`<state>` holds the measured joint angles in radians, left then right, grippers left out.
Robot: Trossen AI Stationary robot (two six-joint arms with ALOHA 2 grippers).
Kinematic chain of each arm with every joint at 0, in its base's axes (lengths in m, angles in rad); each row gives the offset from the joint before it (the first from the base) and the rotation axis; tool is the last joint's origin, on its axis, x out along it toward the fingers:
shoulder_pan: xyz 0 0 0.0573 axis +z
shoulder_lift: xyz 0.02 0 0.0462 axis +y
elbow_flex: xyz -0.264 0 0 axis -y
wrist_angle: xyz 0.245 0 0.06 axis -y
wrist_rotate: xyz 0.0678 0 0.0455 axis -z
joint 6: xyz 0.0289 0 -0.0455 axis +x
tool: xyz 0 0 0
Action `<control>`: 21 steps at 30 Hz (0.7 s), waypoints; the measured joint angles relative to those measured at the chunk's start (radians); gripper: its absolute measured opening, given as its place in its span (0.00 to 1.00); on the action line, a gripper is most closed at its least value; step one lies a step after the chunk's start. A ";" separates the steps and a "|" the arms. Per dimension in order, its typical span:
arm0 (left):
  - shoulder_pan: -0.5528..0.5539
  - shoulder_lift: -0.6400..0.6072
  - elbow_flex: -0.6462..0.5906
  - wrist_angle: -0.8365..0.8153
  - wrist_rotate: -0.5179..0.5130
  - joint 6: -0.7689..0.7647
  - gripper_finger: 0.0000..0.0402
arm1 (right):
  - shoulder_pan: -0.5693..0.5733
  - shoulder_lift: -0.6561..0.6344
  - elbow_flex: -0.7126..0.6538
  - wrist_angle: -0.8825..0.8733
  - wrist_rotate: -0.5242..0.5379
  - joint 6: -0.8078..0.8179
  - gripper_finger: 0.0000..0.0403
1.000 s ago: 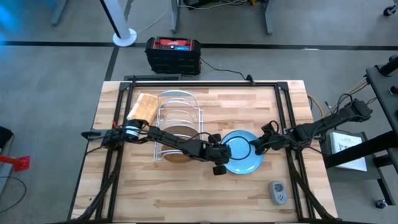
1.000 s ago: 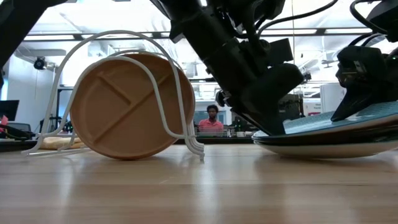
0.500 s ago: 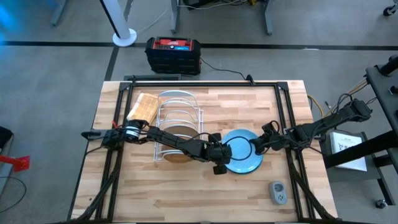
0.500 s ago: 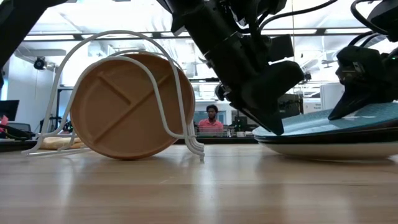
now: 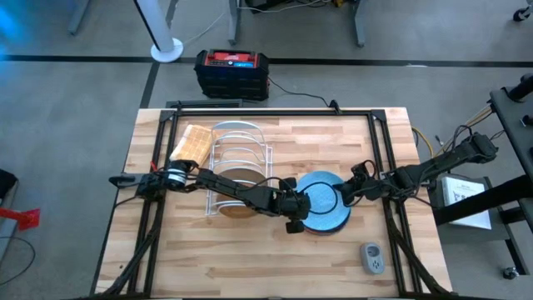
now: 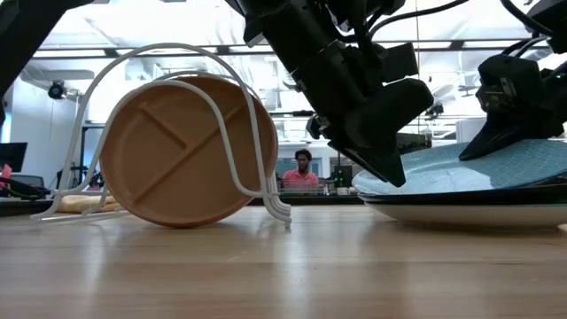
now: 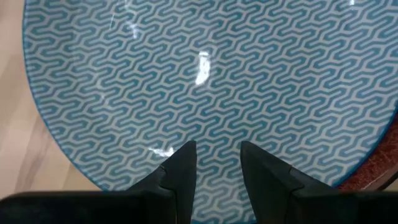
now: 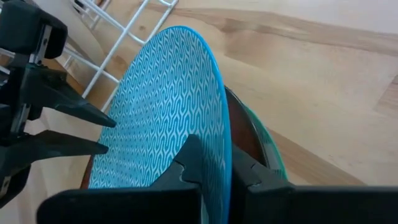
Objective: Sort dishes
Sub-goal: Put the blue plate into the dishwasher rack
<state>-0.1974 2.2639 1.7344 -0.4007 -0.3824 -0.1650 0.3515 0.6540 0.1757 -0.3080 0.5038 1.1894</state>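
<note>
At table centre-right: 1 light blue plate [image 5: 321, 202] atop a stack [image 6: 461, 211], rim pinched by right gripper [image 8: 214, 163]. Left gripper [image 7: 214, 163] spread over its near edge. Likely rigid, glazed, slippery, breakable; grip the rim.

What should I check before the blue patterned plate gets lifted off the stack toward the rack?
1. Right end effector clamped on the blue patterned plate rim: ok.
2. Left end effector open, hovering over the plate face: ok.
3. Plate edge raised off the stack: ok.
4. Free slots in the white wire rack behind the wooden plate: ok.
5. Plates below staying put: cannot tell.
</note>
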 joint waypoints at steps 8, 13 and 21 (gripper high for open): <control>0.000 -0.002 0.000 0.001 0.000 0.000 0.29 | 0.000 -0.006 0.000 0.001 0.000 -0.009 0.02; 0.000 -0.004 0.000 0.004 0.000 -0.001 0.29 | 0.000 -0.015 0.000 0.000 -0.003 -0.012 0.02; -0.003 -0.013 0.001 0.008 0.001 -0.001 0.29 | -0.001 -0.063 -0.001 -0.025 -0.007 -0.028 0.02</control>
<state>-0.2001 2.2510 1.7351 -0.3930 -0.3817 -0.1661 0.3508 0.5914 0.1745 -0.3326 0.4965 1.1619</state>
